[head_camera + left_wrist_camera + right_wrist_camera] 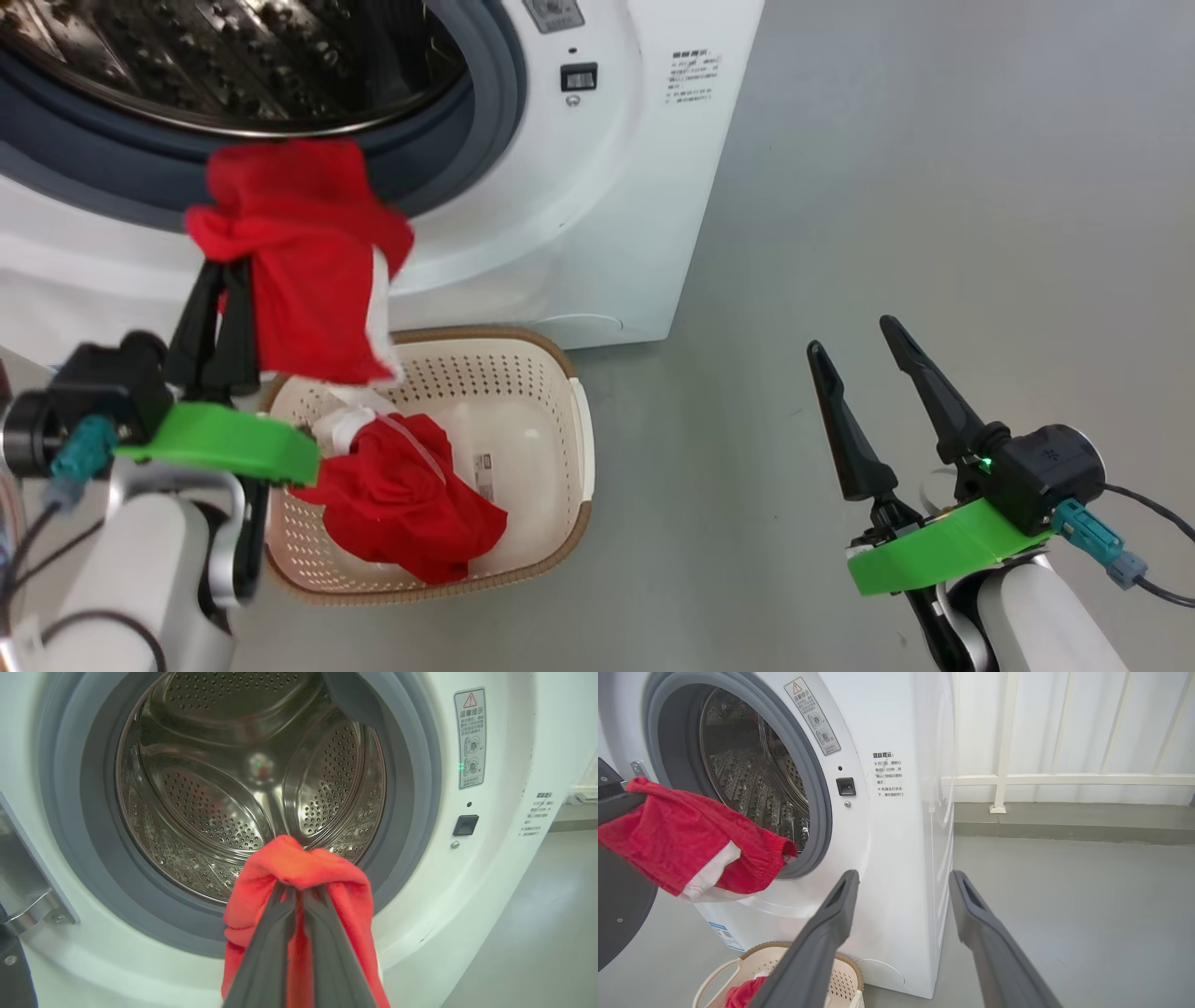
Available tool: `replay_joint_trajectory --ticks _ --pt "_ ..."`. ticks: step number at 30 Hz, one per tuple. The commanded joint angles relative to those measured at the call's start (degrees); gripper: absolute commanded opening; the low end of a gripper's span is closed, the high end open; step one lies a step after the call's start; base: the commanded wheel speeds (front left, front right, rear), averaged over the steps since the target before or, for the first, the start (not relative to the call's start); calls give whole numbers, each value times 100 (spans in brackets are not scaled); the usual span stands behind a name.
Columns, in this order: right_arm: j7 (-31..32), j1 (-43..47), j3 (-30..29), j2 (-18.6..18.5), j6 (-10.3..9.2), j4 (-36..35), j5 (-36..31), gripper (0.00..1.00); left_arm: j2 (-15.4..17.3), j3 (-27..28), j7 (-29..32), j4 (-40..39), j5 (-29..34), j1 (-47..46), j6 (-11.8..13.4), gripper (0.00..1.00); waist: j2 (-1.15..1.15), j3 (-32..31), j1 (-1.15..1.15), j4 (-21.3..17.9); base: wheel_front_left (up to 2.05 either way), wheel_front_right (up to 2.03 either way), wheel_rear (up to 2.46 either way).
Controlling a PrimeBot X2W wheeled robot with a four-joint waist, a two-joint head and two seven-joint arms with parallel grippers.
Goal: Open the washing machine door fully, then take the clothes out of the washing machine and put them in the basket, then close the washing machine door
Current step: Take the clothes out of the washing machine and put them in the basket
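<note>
Clothes [299, 261] pinched between the left jaws above the basket [581, 439]; right jaws wide apart, empty.

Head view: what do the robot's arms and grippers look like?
The left gripper and right gripper match: two long, tapering dark jaws on a black boxy body above a bright green plate. The forearms are pale white. A teal connector with a dark cable plugs into each body; a small green light glows on the right one.

Left gripper [299, 890] tips buried in clothes [289, 863]; door [619, 914] cut by edge; label [469, 737] print seemingly unreadable.
</note>
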Motion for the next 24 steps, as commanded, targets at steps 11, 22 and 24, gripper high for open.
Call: replay_joint_trajectory --ticks 11,22,24 --pt "-36 177 123 -4 35 -102 86 100 103 163 58 -801 -142 920 221 0 0 -369 0 51 0 0 0" --pt "-36 187 138 -4 35 -142 28 100 -271 -139 214 220 -434 1021 -25 0 0 -265 0 122 0 0 0" --pt "-36 174 154 -4 35 -143 21 100 -346 -181 186 588 -462 927 -88 0 0 -216 0 139 0 0 0"
